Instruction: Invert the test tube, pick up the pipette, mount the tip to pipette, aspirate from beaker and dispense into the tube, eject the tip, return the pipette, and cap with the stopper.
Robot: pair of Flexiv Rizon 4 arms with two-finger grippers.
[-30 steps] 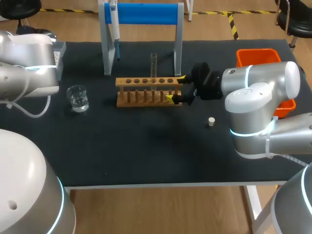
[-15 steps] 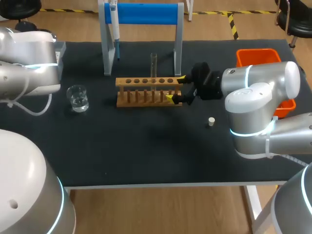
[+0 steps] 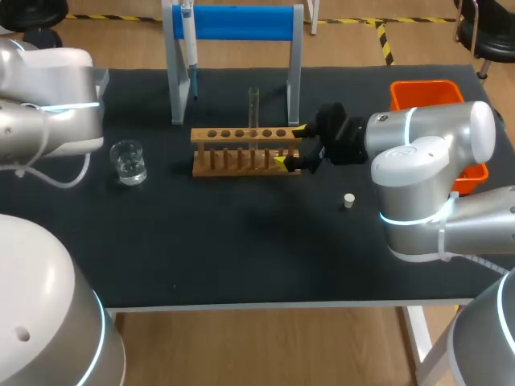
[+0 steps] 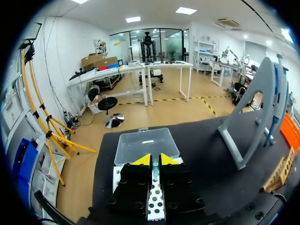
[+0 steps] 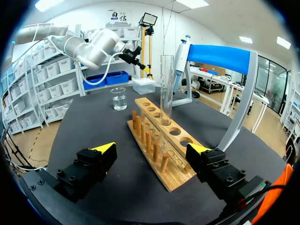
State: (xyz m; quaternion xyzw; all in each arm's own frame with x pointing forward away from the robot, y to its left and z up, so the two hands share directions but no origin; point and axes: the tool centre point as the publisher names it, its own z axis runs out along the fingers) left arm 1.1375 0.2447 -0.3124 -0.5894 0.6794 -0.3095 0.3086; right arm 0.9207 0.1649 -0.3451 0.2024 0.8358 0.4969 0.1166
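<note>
Black table (image 3: 241,257); tan wooden rack (image 3: 241,153); stand (image 3: 241,22) with blue bar, grey legs; orange bin (image 3: 422,90); cream stopper (image 3: 348,200); clear beaker (image 3: 129,162) and tube (image 3: 253,104); left gripper (image 4: 155,160) and right gripper (image 5: 152,149) black, yellow-tipped.

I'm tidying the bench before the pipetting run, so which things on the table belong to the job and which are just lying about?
Job: test tube, pipette, tip box, beaker, stopper.

Just there: wooden rack holding the tube, blue stand holding the pipette, orange bin, perhaps for spent tips.
</note>
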